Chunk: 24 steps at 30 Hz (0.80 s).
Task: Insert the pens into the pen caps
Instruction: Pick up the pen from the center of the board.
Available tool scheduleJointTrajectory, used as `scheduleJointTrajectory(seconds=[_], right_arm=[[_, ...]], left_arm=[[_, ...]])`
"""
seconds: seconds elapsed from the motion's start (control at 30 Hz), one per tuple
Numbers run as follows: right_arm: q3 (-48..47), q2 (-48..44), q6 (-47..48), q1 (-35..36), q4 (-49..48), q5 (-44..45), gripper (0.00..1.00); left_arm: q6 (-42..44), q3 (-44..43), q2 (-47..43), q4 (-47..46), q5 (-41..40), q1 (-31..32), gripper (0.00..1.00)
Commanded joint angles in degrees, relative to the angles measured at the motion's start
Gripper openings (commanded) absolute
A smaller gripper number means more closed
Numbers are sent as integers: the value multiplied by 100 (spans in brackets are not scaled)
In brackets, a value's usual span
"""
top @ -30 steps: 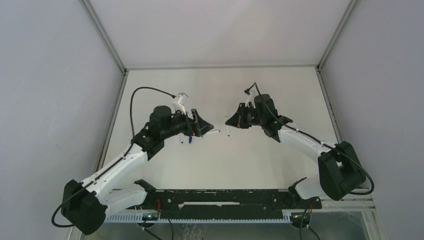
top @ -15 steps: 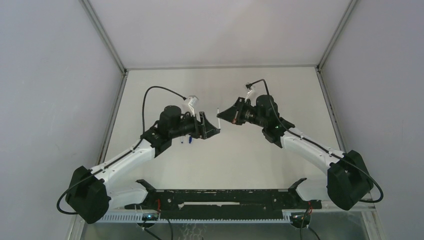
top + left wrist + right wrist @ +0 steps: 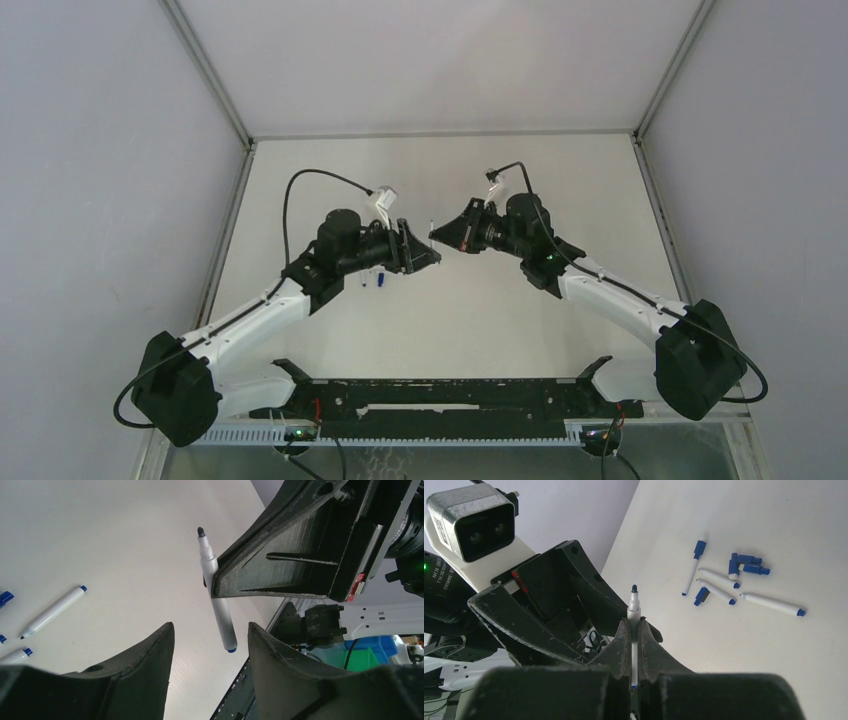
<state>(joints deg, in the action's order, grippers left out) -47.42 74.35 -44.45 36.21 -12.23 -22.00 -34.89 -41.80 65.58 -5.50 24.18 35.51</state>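
Note:
My right gripper (image 3: 633, 622) is shut on a white pen (image 3: 634, 611), held upright with its dark uncapped tip up. The pen also shows in the left wrist view (image 3: 216, 595) and the top view (image 3: 431, 226). My left gripper (image 3: 210, 626) is open and empty; the held pen's blue rear end hangs just beyond the gap between its jaws. In the top view the left gripper (image 3: 424, 258) and right gripper (image 3: 438, 236) nearly meet above the table's middle. Loose white pens (image 3: 719, 578) and dark blue caps (image 3: 751, 559) lie on the table.
The loose pile sits under the left arm's wrist in the top view (image 3: 372, 281). One loose pen (image 3: 691, 574) has a blue cap on its end. More pens (image 3: 52, 611) lie at the left of the left wrist view. A black rail (image 3: 450, 395) runs along the near edge.
Both grippers have moved toward each other above the table. The right gripper has raised its pen and carried it left, up to the left gripper's jaws.

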Motion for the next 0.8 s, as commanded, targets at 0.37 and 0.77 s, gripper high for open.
scheduleJointTrajectory(seconds=[0.37,0.77], right_arm=[[-65,-148,14,238,-126,278,0],[-66,-187,-194,238,-427,450,0]], left_arm=[[-193,-648,219,-408,-10,57,35],[-176,-558,253,-403,91,105,32]])
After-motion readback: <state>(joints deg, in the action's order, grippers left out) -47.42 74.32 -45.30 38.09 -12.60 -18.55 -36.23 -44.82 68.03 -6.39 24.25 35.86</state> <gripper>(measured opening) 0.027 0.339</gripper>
